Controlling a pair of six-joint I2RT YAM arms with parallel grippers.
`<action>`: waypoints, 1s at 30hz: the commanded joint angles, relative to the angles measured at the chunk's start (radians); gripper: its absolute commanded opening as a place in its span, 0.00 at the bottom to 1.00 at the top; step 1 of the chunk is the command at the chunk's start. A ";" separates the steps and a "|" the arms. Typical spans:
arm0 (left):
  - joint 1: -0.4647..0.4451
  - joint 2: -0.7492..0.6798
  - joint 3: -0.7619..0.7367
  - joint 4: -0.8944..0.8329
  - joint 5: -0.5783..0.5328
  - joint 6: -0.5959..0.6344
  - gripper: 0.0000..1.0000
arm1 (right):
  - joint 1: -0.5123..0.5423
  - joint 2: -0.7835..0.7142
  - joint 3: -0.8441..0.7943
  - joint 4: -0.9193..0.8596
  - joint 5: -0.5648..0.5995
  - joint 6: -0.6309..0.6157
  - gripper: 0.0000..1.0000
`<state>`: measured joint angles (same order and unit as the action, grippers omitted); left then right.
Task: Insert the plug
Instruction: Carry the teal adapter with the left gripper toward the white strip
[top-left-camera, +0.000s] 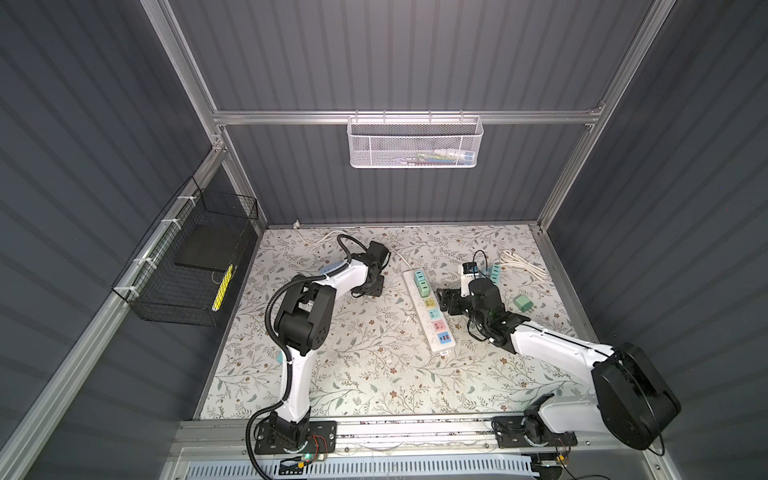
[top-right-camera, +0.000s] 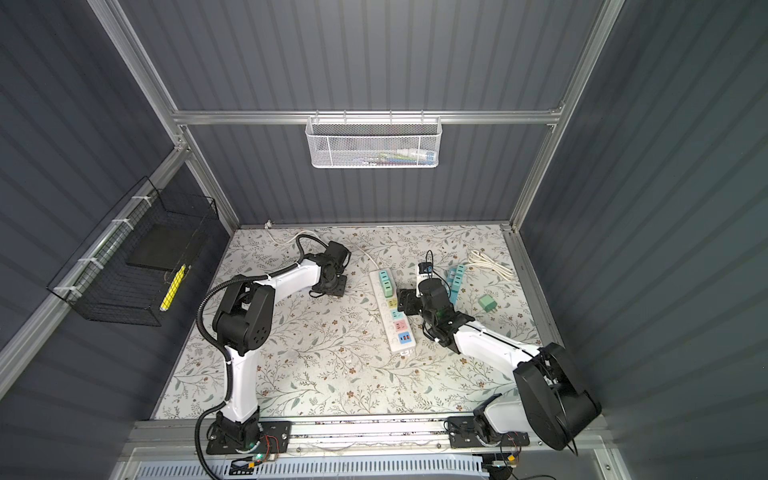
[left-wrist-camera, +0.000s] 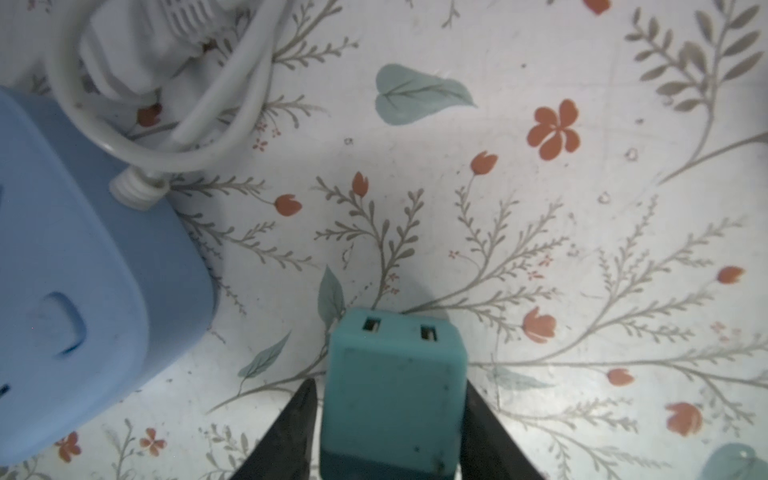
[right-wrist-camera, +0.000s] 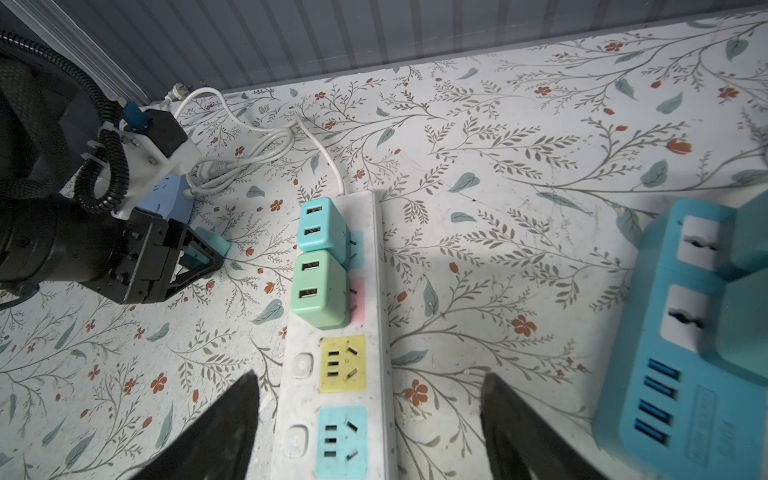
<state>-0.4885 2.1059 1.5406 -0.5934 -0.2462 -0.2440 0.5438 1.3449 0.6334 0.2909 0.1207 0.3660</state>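
**Left pincer** (right-wrist-camera: 205, 259): closed on the teal plug (left-wrist-camera: 395, 390). In the left wrist view, its two black fingers (left-wrist-camera: 291, 432) lie against opposite sides of the plug body. The plug face with two rectangular slots points away from the wrist. The plug is low over the floral tabletop (top-left-camera: 353, 374); whether it rests on the surface cannot be told. Near it sits a light-blue socket block (left-wrist-camera: 62, 270) with a looped white cord (left-wrist-camera: 166, 137) (block and plug do not touch).

**White power strip** (top-left-camera: 428, 318): lies flat near the middle of the tabletop in both top views, running from far to near. The left pincer is to the left of its far end, near it but apart. Two chargers occupy the far sockets: a teal-blue charger (right-wrist-camera: 320, 226) and, just beside it, a green charger (right-wrist-camera: 318, 291). The yellow socket (right-wrist-camera: 343, 363) and the blue socket (right-wrist-camera: 340, 440) that follow are uncovered.

**Right pincer** (right-wrist-camera: 370, 376): spread wide and holding nothing. It is above the white power strip, with one finger on each side of the strip at the uncovered sockets.

**Other items**: a blue power strip (right-wrist-camera: 685, 374) lies on the right half of the tabletop. A loose green plug (top-left-camera: 523, 303) lies farther right, apart from both strips.
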 joint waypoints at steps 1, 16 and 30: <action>-0.001 -0.007 -0.026 0.000 0.024 0.005 0.49 | -0.002 -0.025 -0.009 -0.002 0.012 -0.002 0.83; -0.194 -0.227 -0.296 0.033 0.124 -0.003 0.36 | -0.002 -0.045 -0.015 -0.001 -0.003 0.005 0.82; -0.265 -0.330 -0.410 -0.054 0.126 -0.021 0.69 | 0.001 -0.050 -0.014 -0.002 -0.009 0.006 0.82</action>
<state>-0.7536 1.8023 1.1191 -0.5915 -0.1223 -0.2569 0.5438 1.3132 0.6281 0.2909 0.1154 0.3668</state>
